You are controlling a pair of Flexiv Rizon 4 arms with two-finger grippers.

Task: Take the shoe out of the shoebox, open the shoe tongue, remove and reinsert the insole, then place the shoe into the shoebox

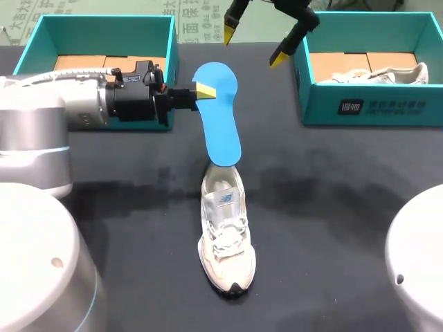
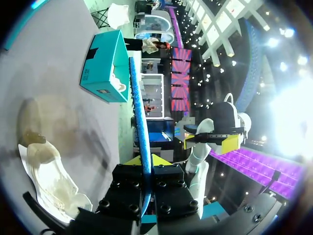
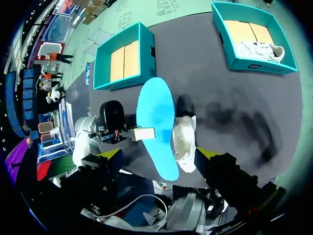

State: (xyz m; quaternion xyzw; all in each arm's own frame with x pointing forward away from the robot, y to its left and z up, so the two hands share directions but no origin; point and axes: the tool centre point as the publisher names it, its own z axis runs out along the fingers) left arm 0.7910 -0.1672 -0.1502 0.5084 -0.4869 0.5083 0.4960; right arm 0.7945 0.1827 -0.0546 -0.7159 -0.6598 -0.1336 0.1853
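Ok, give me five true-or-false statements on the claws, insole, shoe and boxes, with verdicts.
1. The left claw is shut on the blue insole. True.
2. The right claw grips the shoe. False: it is open and empty, above the table near the right shoebox.
3. The shoe sits inside the left shoebox. False: it stands on the table, outside the left shoebox.
4. The right shoebox holds a second shoe. True.
5. The blue insole lies flat on the table. False: it is held up, high above the table and clear of the shoe.
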